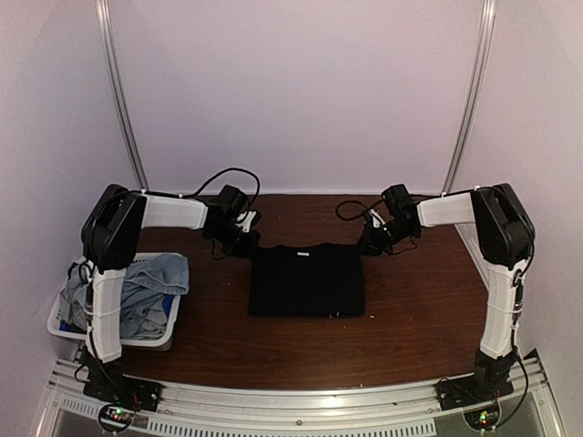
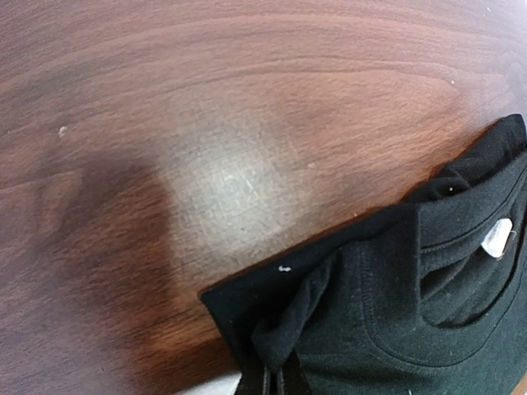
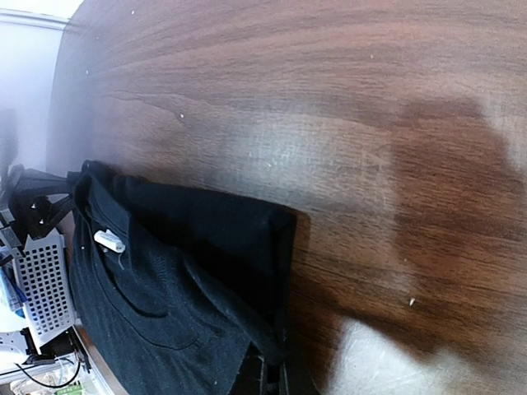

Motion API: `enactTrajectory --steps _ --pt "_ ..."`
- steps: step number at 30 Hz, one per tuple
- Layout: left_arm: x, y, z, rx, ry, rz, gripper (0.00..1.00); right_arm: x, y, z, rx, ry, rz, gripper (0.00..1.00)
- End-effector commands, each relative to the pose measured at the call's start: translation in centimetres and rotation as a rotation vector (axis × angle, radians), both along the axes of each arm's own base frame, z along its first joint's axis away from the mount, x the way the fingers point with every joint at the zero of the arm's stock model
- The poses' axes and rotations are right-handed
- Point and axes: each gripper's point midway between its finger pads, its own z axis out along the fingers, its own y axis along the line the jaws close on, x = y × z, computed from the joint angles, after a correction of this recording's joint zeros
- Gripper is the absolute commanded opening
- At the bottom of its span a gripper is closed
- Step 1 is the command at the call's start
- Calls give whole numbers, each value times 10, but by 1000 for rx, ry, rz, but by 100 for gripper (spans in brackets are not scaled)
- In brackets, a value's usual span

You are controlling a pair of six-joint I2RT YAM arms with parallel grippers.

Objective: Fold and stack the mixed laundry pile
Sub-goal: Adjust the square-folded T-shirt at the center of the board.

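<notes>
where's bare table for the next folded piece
Bare table between the black shirt and the right arm, and the strip in front of the shirt. Crowded: its far edge, where the left end effector and right end effector pinch it; basket at left.

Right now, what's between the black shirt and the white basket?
Only bare tabletop lies between the black shirt and the white basket; the top view shows it.

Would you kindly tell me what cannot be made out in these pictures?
- Left claw: left wrist view, cut off by the bottom edge, tips buried in the black shirt.
- Right claw: right wrist view, likewise cut off and buried.
- Basket contents: top view, hidden under the denim piece and left arm.
- Shirt label: too small to read.
</notes>
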Motion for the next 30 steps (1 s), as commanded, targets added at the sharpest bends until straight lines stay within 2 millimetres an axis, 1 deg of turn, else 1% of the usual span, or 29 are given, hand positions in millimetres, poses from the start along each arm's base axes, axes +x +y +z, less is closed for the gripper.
enactTrajectory --steps 1,2,3,4,5,6,8,11,13,14,15,16,17,19,22,23,25,27,28,30 --pt "11 0 54 -51 -118 -9 0 9 -1 57 32 -119 3 0" --pt "11 3 62 -54 -130 -5 0 8 -1 66 42 -132 4 0" --pt "11 8 62 -57 -124 4 0 8 0 71 49 -141 5 0" --pt "11 13 59 -60 -109 16 0 9 0 74 53 -148 4 0" --pt "11 18 54 -58 -98 30 0 10 0 73 54 -147 -1 0" --pt "13 24 47 -54 -89 47 0 13 0 69 47 -143 -2 0" --pt "18 34 33 -43 -71 82 0 17 0 53 25 -119 0 0" --pt "28 37 13 -65 -28 108 0 26 3 31 19 -89 -12 0" --pt "36 35 8 -79 -26 113 6 32 4 23 20 -81 -22 0" --pt "43 35 8 -73 -35 124 11 35 5 21 23 -84 -30 1" --pt "47 37 7 -57 -39 136 19 38 5 18 23 -82 -38 4" --pt "51 41 8 -26 -42 153 28 40 5 15 22 -78 -43 9" --pt "52 45 11 -3 -46 161 35 41 5 13 17 -70 -45 19" --pt "50 46 36 8 -101 156 46 44 3 17 2 -75 -54 38" --pt "34 38 77 58 -181 107 57 46 -4 39 -10 -107 -74 63" --pt "26 33 89 79 -198 85 60 46 -8 49 -13 -121 -84 68" --pt "6 17 104 105 -213 34 65 45 -16 67 -13 -140 -100 75" --pt "-17 -5 108 123 -208 -37 72 42 -21 83 -1 -153 -107 77" --pt "-28 -17 106 128 -198 -71 74 40 -23 90 4 -164 -107 77" --pt "-50 -43 95 132 -176 -137 76 34 -27 100 7 -172 -104 78"
